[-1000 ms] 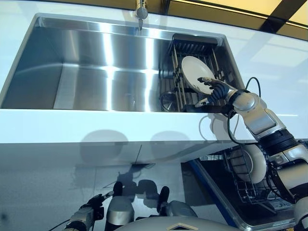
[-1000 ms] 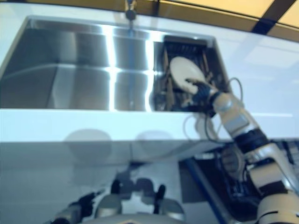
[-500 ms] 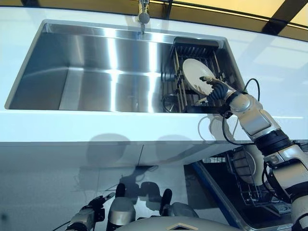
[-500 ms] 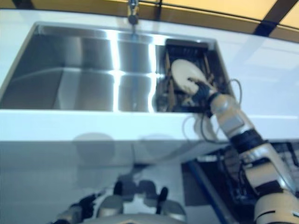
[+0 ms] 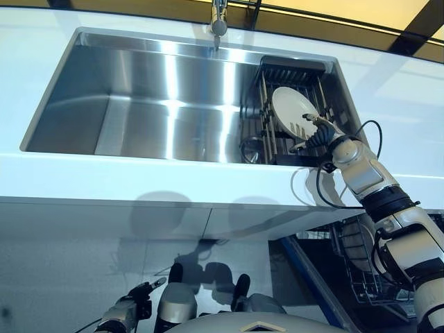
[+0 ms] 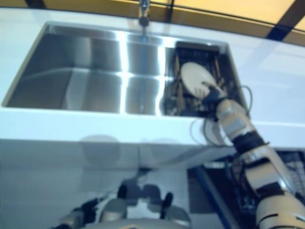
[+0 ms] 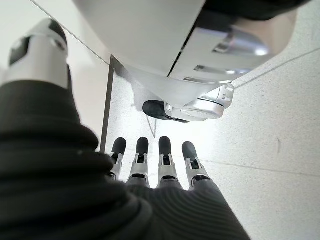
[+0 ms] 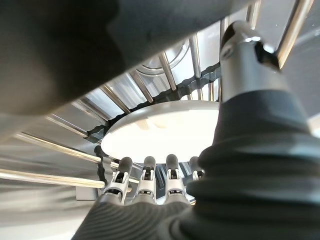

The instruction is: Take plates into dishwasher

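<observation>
White plate [image 5: 294, 111] stands tilted in the rack [image 5: 290, 75] at the sink's [image 5: 152, 104] right end. Right hand [image 5: 318, 133] is at the plate's lower right edge, thumb over the front face, fingers [image 8: 145, 172] straight under the rim; not clear if it's pinching. Left hand [image 7: 155, 165] hangs low near the floor [image 7: 270, 115], fingers straight, holding nothing. Dishwasher basket [image 5: 361, 270] sits below the counter [image 5: 173, 180] at right.

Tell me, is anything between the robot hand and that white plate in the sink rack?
Nothing: in the right wrist view the right robot hand has its fingers under the white plate, thumb over its rim.
</observation>
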Controlling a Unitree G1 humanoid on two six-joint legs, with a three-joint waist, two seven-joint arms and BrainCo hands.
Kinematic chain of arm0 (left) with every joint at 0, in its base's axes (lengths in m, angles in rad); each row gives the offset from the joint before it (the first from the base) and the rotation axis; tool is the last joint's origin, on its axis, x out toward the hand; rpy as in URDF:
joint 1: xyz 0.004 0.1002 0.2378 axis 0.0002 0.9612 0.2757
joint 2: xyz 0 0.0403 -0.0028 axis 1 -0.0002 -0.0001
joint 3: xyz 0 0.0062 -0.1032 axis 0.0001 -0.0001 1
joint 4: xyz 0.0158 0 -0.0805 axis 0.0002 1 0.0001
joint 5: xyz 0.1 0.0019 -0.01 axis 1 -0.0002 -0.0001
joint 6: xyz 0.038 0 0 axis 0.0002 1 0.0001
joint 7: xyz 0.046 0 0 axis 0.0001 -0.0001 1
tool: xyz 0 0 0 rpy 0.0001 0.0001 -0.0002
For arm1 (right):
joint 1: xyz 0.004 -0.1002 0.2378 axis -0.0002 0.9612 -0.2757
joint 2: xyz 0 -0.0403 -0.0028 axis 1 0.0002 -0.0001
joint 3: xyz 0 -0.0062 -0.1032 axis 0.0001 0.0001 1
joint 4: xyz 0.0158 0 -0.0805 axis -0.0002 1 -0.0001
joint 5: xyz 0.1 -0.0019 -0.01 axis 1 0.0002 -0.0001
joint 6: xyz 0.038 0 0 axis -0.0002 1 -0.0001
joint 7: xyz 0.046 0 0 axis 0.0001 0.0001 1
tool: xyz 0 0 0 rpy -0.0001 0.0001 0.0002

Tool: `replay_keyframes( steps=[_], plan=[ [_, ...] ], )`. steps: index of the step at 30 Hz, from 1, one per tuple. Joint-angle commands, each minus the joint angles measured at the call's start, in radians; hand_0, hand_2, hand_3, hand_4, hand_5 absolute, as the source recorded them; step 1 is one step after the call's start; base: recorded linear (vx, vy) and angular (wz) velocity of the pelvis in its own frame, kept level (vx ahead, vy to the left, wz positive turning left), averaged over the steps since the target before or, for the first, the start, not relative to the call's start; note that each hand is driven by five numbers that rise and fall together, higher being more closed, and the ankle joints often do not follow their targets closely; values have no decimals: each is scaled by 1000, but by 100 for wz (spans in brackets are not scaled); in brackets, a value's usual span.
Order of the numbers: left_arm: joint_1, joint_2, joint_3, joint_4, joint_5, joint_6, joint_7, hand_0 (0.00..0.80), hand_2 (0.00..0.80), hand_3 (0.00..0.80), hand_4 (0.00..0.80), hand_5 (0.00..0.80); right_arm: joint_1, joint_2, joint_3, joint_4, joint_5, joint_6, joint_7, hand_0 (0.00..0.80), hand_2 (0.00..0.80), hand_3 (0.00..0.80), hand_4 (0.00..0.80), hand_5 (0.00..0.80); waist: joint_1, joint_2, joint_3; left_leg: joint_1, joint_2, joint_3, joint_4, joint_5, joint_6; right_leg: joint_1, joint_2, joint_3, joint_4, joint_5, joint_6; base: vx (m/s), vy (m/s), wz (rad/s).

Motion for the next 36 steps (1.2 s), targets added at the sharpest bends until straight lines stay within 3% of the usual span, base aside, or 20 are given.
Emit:
replay_keyframes(
  steps=[1,10,14,15,18,21,22,24,25,26,36],
  plan=[
    [-40,1,-63,7,27,-1,-19,0,0,0,0,0,-170,-25,49,44,-39,7,-57,0,0,0,0,0,29,-6,13,-19,-35,20,4,-43,65,-22,-30,6,10,29,52,0,0,0],
    [-50,3,-85,4,25,5,-20,0,0,0,0,0,-237,-16,88,118,-71,12,-92,0,0,0,0,0,48,-2,20,-31,-35,7,6,-41,62,-26,-32,-1,9,27,49,0,0,0],
    [-53,8,-98,0,18,8,-25,0,0,0,0,0,-270,-11,104,148,-74,18,-121,317,317,317,317,317,57,2,29,-42,-34,1,7,-37,60,-33,-33,-5,10,28,48,-33,4,5],
    [-54,10,-99,-3,17,11,-27,0,0,0,0,0,-279,-8,109,156,-78,18,-122,477,477,477,477,477,60,2,32,-45,-34,0,7,-37,60,-34,-33,-6,10,28,48,-29,-9,14],
    [-54,14,-100,-9,19,17,-29,0,0,0,0,0,-294,-12,124,165,-78,22,-120,549,549,549,549,549,66,2,33,-50,-34,-4,7,-35,60,-38,-32,-10,10,28,48,-19,-9,10],
    [-57,15,-105,-9,23,17,-30,0,0,0,0,0,-306,-11,132,177,-71,22,-112,493,493,493,493,493,70,1,36,-52,-35,-8,9,-34,59,-38,-33,-13,10,28,46,0,0,0],
    [-57,14,-109,-12,24,19,-31,0,0,0,0,0,-307,-9,135,185,-65,16,-107,279,279,279,279,279,71,1,36,-53,-35,-9,9,-34,59,-38,-32,-14,10,28,46,0,0,0],
    [-60,13,-114,-15,22,24,-31,0,0,0,0,0,-315,-2,138,197,-67,13,-97,248,248,248,248,248,74,4,37,-53,-35,-11,9,-34,59,-38,-33,-16,11,28,45,0,0,0],
    [-59,12,-116,-17,18,26,-30,0,0,0,0,0,-316,2,139,200,-70,15,-94,151,151,151,151,151,74,5,38,-54,-35,-11,9,-33,58,-38,-34,-17,10,28,45,0,0,0],
    [-60,13,-117,-19,16,28,-30,0,0,0,0,0,-319,5,142,202,-75,16,-91,0,0,0,0,0,75,6,39,-55,-35,-11,10,-33,58,-39,-35,-17,11,27,45,0,0,0],
    [-69,14,-125,-38,-1,38,-34,0,0,0,0,0,-339,15,164,236,-133,41,-114,0,0,0,0,0,81,22,55,-71,-39,-17,9,-27,58,-51,-36,-21,11,27,42,-12,9,0]
  ],
)
